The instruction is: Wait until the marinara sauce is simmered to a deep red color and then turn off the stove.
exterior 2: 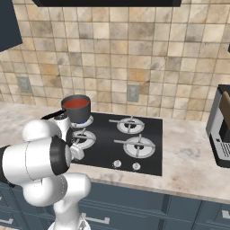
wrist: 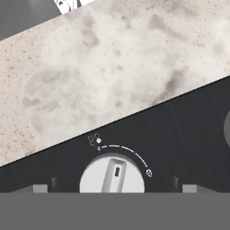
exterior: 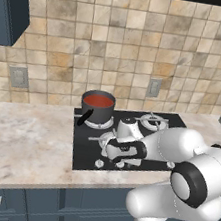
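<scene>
I hang low over the front edge of the stove [exterior: 128, 135], jaws released and spread wide, nothing between them. In the hand view a round white knob [wrist: 112, 176] sits at the bottom centre of the frame, flanked by my two fingertips [wrist: 39, 188], one either side and both clear of it. Its raised bar is tilted a little off the upright of that frame, and a thin white arc of markings curves round its upper side. Above it runs the black glass, and then pale speckled counter [wrist: 112, 67] fills the upper half.

I judge the waiting to be done or nearly so, and the step in hand to be lining up on the knob to switch off the burner. The next move calls for a short descent until the pads straddle the bar, a firm pinch across it, then a twist of the wrist back to the off mark. If I pinch off-centre I expect the pads to slip on the smooth cap.

The sauce [exterior: 98, 100] lies as a flat red disc in a small dark pan [exterior: 97, 108] at the upper left of the stove in the left base view, centre of that frame. In the right base view it shows at upper left, above my arm. It reads as a full red, not orange; whether it is deep enough I cannot say for sure.
</scene>
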Available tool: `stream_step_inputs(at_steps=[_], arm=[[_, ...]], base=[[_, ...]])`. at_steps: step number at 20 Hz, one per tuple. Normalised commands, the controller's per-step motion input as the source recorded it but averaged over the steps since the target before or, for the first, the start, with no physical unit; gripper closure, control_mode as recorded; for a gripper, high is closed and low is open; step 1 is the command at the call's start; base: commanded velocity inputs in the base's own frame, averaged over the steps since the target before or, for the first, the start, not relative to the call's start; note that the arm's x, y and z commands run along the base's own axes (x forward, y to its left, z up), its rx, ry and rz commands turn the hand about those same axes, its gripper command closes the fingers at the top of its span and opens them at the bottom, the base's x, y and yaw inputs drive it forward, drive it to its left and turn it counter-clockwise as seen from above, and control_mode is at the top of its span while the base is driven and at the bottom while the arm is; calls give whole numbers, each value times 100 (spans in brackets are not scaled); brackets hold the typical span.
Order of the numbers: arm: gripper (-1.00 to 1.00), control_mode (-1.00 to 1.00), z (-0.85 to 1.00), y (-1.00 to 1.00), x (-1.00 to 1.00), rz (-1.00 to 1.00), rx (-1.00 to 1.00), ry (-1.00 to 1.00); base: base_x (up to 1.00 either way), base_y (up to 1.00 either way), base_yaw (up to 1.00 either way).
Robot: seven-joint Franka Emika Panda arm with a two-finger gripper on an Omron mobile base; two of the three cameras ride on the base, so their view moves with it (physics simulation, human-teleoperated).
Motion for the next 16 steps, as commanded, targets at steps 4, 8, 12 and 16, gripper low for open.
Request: stream_step_inputs(at_steps=[4, 8, 12, 16], arm=[[-100, -100, 0, 0, 0, 0, 0, 0], [-100, -100, 0, 0, 0, 0, 0, 0], [-100, -100, 0, 0, 0, 0, 0, 0], [-100, -100, 0, 0, 0, 0, 0, 0]], base=[[0, 0, 0], [0, 0, 0], [0, 0, 0], [0, 0, 0]])
